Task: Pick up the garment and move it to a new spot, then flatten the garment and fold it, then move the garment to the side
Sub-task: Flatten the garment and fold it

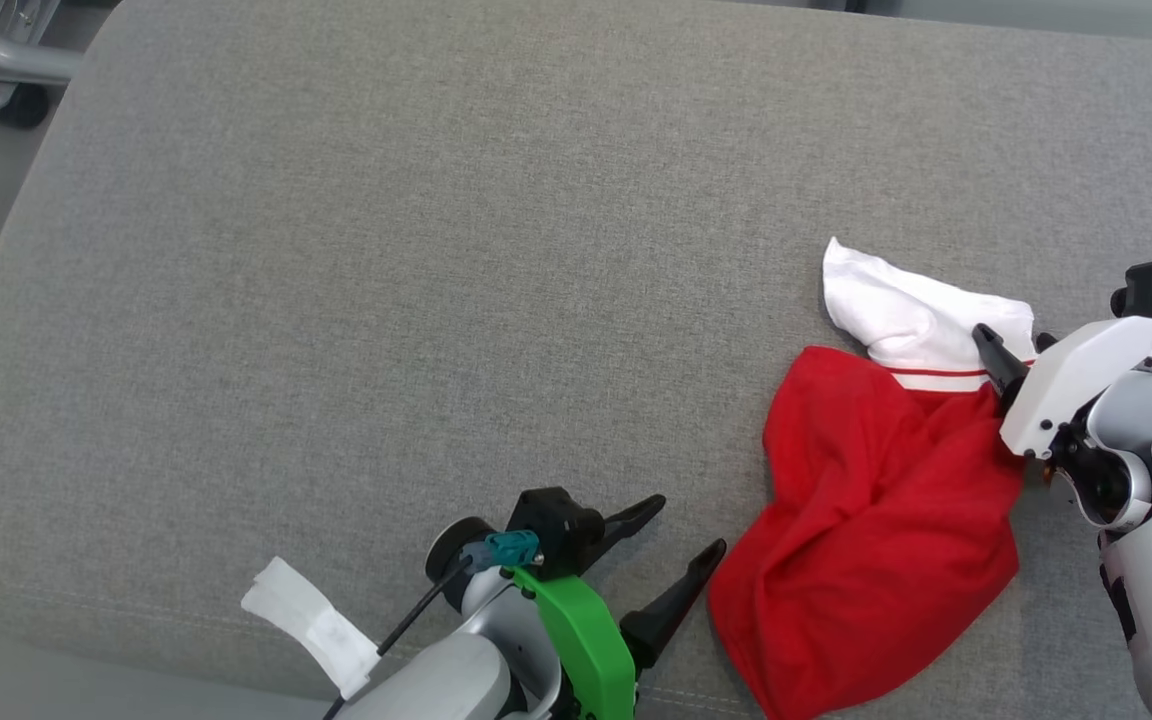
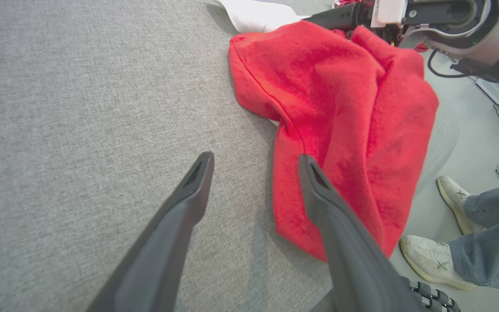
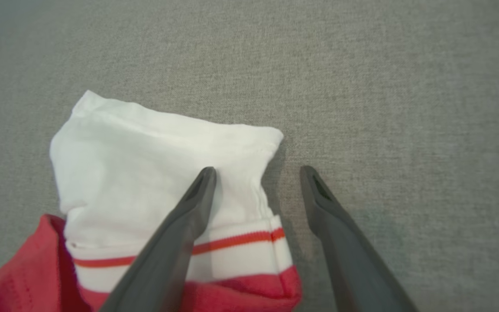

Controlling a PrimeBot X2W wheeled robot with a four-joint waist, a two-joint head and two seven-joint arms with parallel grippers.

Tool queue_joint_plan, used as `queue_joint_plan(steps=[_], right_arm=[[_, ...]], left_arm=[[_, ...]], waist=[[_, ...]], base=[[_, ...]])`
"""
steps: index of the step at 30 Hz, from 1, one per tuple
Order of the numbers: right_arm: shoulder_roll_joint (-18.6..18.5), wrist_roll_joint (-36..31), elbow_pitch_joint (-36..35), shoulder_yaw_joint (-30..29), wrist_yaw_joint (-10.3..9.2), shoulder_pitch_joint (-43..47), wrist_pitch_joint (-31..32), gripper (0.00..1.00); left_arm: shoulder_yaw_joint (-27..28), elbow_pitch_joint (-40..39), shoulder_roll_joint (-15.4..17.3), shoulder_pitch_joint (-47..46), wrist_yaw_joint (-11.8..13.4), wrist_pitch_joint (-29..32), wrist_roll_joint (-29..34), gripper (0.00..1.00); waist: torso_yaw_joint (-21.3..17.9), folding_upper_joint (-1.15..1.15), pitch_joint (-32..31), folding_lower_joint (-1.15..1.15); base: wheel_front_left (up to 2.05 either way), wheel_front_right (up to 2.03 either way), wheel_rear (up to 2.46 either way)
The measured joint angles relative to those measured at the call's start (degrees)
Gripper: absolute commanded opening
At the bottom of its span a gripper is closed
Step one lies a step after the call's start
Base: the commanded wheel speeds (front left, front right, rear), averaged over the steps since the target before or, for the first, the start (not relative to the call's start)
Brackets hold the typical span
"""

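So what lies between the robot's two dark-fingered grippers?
The crumpled red jersey with its white panel, between left gripper and right gripper; the head view shows it.

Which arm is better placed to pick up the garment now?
Probably right. The right jaws, open, straddle the white edge of the garment, one finger over cloth, the other over the grey cushion. The left jaws, open too, sit beside the red edge, just short of it.
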Motion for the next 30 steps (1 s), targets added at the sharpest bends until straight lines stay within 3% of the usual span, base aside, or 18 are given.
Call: queue_joint_plan(steps=[1, 2, 3, 4, 5, 7, 18, 30], right_arm=[[0.2, 0.1, 0.0, 0.0, 0.08, 0.0, 0.0, 0.88], [0.4, 0.4, 0.0, 0.0, 0.26, 0.0, 0.0, 0.64], [0.7, 0.8, 0.0, 0.0, 0.57, 0.0, 0.0, 0.56], [1.0, 1.1, 0.0, 0.2, 0.96, -0.1, 0.0, 0.56], [1.3, 1.4, -0.1, 0.2, 1.35, -0.1, 0.0, 0.29], [2.1, 2.5, -0.2, 0.1, 2.09, -0.3, -0.1, 0.0], [4.3, 6.7, -7.3, 1.7, 5.24, -8.6, -0.6, 0.0], [3.7, 4.3, -13.6, 9.7, 5.94, -22.4, 5.8, 0.0]], left_arm=[[0.0, 0.0, 0.0, 0.0, 0.0, 0.0, 0.0, 1.0], [0.0, 0.0, 0.0, 0.0, 0.0, 0.0, 0.0, 1.0], [0.0, 0.0, 0.0, 0.0, 0.0, 0.0, 0.0, 1.0], [0.0, 0.0, 0.1, 0.0, 0.0, 0.0, 0.0, 1.0], [0.0, 0.0, 0.1, 0.0, 0.0, 0.0, 0.0, 1.0], [0.0, 0.1, 0.1, -0.1, 0.0, 0.0, 0.0, 1.0], [0.3, 1.5, -0.1, -0.1, 0.0, -0.9, 0.0, 1.0], [-1.3, 3.3, -1.1, 0.0, -0.5, -3.0, -1.5, 1.0]], waist=[[0.0, 0.0, 0.2, 0.0], [0.0, 0.0, 0.3, 0.0], [0.1, 0.0, 0.3, 0.0], [0.1, 0.0, 0.4, 0.0], [0.2, 0.0, 0.4, 0.0], [0.2, 0.0, 0.4, 0.0], [0.7, 0.0, -1.5, 0.0], [4.1, 0.0, -4.9, 0.0]], base=[[0.0, 0.0, 0.0], [0.0, 0.0, 0.0], [0.0, 0.0, 0.0], [0.0, 0.0, 0.0], [0.0, 0.0, 0.0], [0.0, 0.0, 0.0], [0.0, 0.0, 0.0], [0.0, 0.0, 0.0]])
